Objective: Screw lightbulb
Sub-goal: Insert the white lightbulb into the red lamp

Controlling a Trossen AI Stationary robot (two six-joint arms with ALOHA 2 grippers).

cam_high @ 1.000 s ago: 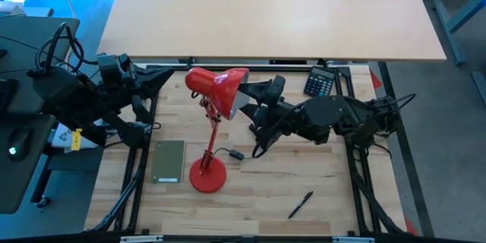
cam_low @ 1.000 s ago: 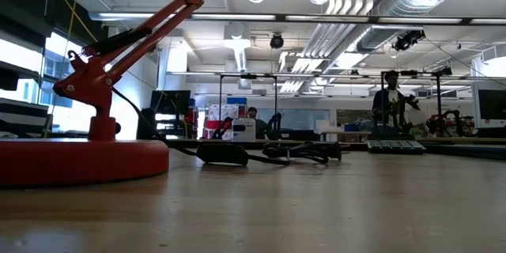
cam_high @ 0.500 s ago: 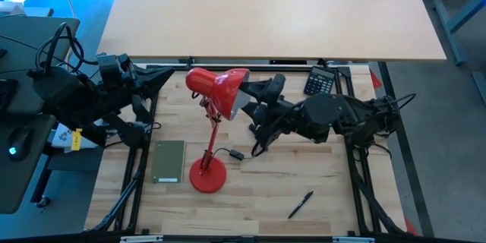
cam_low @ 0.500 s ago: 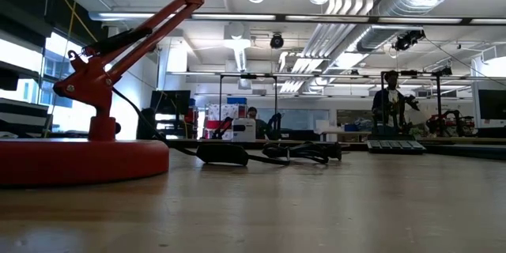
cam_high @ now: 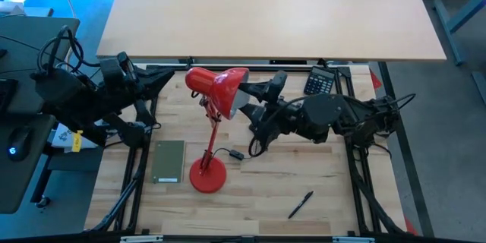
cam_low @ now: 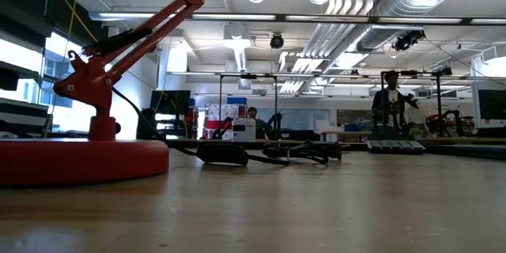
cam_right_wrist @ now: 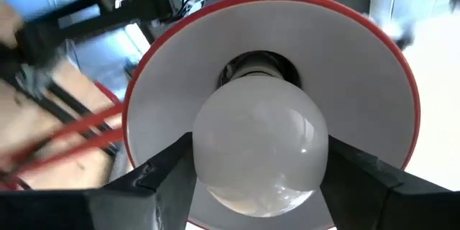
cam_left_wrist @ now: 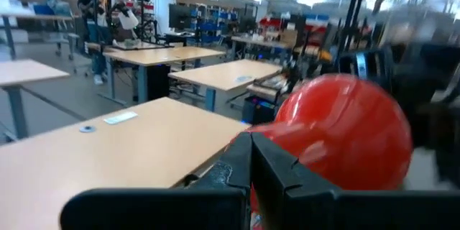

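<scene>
The right gripper (cam_right_wrist: pixel 260 180) has just narrowed its fingers (cam_right_wrist: pixel 162 176) onto the lightbulb (cam_right_wrist: pixel 260 147), which sits at the socket inside the red lamp shade (cam_right_wrist: pixel 180 65); they now touch both its sides. I'd say it's regripping for another twist. The left gripper (cam_left_wrist: pixel 250 162), shut and empty, waits behind the shade.

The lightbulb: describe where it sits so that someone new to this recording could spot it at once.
Start at the red desk lamp standing mid-table, and follow its arm up to the red shade. The lightbulb sits inside the shade's white interior, at the socket, between the fingers of the right claw. It is the only round, white, glossy thing there.
</scene>
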